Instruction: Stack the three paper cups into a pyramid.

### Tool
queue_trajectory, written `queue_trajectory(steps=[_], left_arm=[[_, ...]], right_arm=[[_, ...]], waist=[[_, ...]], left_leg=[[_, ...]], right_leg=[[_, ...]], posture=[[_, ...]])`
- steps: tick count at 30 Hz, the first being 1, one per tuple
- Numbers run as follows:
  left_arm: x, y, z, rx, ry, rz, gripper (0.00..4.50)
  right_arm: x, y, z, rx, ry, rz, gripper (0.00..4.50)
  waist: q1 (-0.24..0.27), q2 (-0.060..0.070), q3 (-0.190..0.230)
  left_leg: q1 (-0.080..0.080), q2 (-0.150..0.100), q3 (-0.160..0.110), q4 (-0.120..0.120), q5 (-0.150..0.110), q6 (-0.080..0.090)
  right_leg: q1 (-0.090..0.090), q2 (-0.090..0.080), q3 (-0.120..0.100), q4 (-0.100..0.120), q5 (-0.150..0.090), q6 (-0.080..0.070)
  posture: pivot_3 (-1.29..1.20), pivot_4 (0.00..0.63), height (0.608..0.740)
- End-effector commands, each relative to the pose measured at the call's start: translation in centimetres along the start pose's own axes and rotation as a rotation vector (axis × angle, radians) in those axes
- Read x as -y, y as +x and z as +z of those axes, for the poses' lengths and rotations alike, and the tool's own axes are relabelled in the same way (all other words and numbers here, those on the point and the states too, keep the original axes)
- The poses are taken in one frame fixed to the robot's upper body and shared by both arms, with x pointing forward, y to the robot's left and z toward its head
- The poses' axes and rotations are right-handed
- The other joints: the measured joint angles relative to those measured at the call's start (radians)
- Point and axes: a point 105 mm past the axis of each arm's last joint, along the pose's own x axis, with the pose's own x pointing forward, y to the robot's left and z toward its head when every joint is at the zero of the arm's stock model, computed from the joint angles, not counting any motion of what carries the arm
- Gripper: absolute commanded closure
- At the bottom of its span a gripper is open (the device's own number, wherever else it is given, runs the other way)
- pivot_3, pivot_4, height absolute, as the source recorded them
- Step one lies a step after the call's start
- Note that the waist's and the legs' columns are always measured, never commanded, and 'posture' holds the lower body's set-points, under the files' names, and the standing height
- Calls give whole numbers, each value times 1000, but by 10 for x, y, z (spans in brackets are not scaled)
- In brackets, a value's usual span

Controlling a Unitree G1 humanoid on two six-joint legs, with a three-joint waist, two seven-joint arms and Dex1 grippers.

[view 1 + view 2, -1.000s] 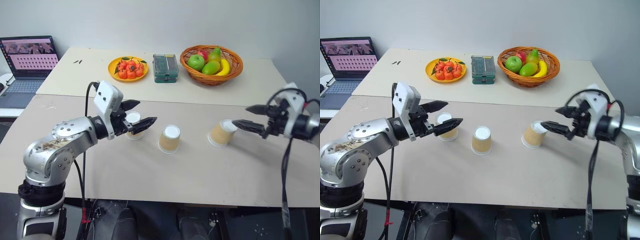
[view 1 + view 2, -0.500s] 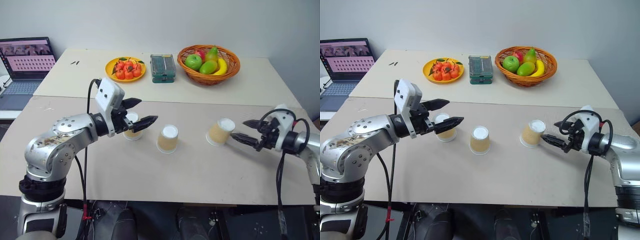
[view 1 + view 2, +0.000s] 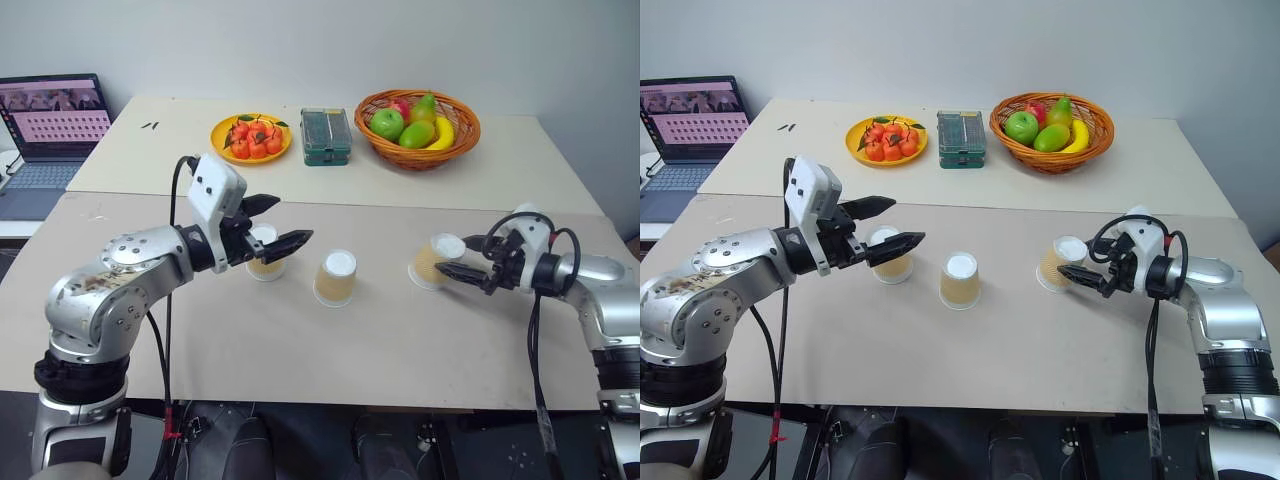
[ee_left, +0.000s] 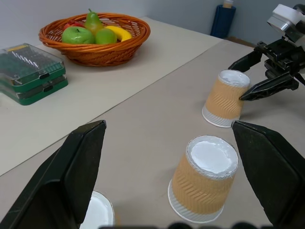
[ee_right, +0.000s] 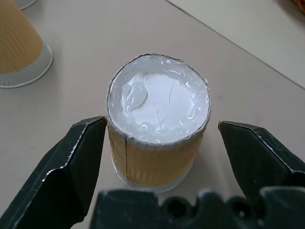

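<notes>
Your right hand (image 5: 157,157), fingers spread wide, has the rightmost upside-down cup (image 3: 433,262) standing on the bench (image 3: 400,340) between them, untouched, while your left hand (image 3: 272,224), also spread, hovers over the leftmost cup (image 3: 265,255), the middle cup (image 3: 336,278) between.

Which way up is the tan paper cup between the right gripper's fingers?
Upside down: the tan paper cup stands on its wide rim, closed white base upward.

Two beige tables (image 3: 300,330) against pale wall (image 3: 300,40)
</notes>
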Motion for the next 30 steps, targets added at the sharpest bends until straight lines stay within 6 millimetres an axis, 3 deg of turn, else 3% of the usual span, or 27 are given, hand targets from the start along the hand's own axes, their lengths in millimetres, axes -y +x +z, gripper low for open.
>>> queue_trajectory(steps=[1,6,12,18,24,26,28,30], left_arm=[[2,-5,13,42,54,15,0],[4,-5,11,38,56,17,0],[2,-7,11,34,60,28,0],[3,-9,9,29,57,27,0],[3,-11,5,17,52,24,0],[2,-10,5,17,53,24,0],[2,-9,6,23,54,26,0],[2,-9,7,27,55,26,0]], right_arm=[[2,7,16,43,-54,11,110],[2,17,20,57,-55,24,110],[3,20,17,52,-55,30,1811],[2,14,28,65,-85,27,1819],[-26,22,50,85,-124,133,1819],[-45,29,58,103,-138,194,1819],[-62,34,59,110,-140,247,1819],[-66,36,58,116,-115,254,1819]], waist=[[-1,0,0],[-4,0,0],[-4,0,0],[-5,0,0],[-8,0,0],[-6,0,0],[-6,0,0],[-6,0,0]], left_leg=[[0,0,0,0,0,0],[0,0,0,0,0,0],[0,0,0,0,0,0],[0,0,0,0,0,0],[0,0,0,0,0,0],[0,0,0,0,0,0],[0,0,0,0,0,0],[0,0,0,0,0,0]], right_leg=[[0,0,0,0,0,0],[0,0,0,0,1,-1],[0,0,0,0,1,-1],[0,0,0,0,1,-1],[0,0,0,1,1,-1],[0,0,0,1,1,-1],[0,0,0,1,0,-1],[0,0,0,1,0,-1]], posture=[[0,150,740],[0,150,740],[0,150,740],[0,150,740],[0,150,740],[0,150,740],[0,150,740],[0,150,740]])
